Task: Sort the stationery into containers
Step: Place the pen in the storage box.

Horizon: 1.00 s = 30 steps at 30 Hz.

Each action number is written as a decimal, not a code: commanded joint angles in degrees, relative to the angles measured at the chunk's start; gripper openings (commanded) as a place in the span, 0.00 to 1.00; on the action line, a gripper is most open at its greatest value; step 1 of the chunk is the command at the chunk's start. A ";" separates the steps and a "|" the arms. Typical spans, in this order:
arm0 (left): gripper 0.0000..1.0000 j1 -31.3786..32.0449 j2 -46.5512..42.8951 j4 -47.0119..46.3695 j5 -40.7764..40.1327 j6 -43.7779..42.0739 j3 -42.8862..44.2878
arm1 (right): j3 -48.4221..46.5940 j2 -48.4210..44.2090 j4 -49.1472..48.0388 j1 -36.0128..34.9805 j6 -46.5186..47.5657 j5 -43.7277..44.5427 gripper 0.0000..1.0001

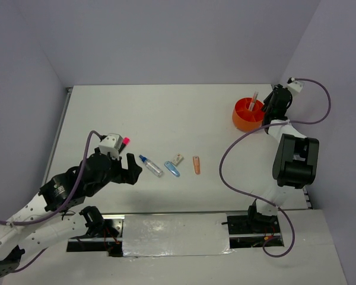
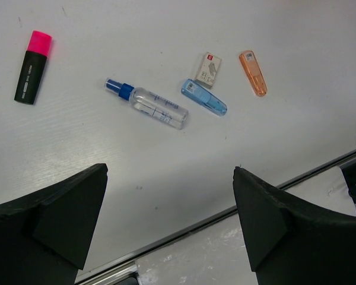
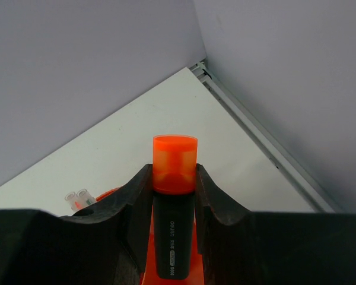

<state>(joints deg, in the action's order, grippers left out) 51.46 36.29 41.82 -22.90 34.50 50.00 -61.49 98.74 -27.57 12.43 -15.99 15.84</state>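
Right hand (image 3: pixel 174 173) clamps orange-capped highlighter (image 3: pixel 174 237) near far corner of table (image 3: pixel 166 113).

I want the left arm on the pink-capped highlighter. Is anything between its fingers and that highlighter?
Nothing visible. The left gripper hangs open above bare table, and the pink-capped highlighter lies flat by itself. The nearest item, the blue-capped tube, lies clearly apart from it, off the direct line.

My right pincer (image 1: pixel 268 107) hangs just right of the orange tub (image 1: pixel 243 124); my left pincer (image 1: pixel 129 170), spread wide, sits far left of it.
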 commanded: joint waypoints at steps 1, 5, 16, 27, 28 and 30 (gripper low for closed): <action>0.99 0.31 0.44 -2.54 0.66 -1.19 0.54 | -3.54 1.45 -1.87 0.58 0.17 -1.85 0.00; 0.99 0.31 0.71 -2.36 0.48 -1.19 0.71 | -3.02 2.77 -2.22 0.58 0.26 -3.44 0.00; 0.99 0.30 -0.26 -2.18 -0.13 -1.28 0.89 | -1.17 1.72 -1.52 0.58 1.05 -6.25 0.11; 0.99 0.22 -2.63 -2.45 -0.22 -1.45 0.72 | 4.62 -1.44 -4.07 0.67 -0.62 -5.82 0.14; 0.99 0.22 -2.54 -2.54 -0.22 -1.45 0.80 | 5.93 -2.49 -4.33 0.58 -0.62 -5.55 0.16; 0.99 0.22 -2.63 -2.45 -0.13 -1.54 0.72 | 7.26 -3.46 -5.38 0.67 -0.54 -5.38 0.29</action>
<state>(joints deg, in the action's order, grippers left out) 51.53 34.09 41.74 -22.68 34.41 50.00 -55.66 99.59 -28.38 12.75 -16.23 9.65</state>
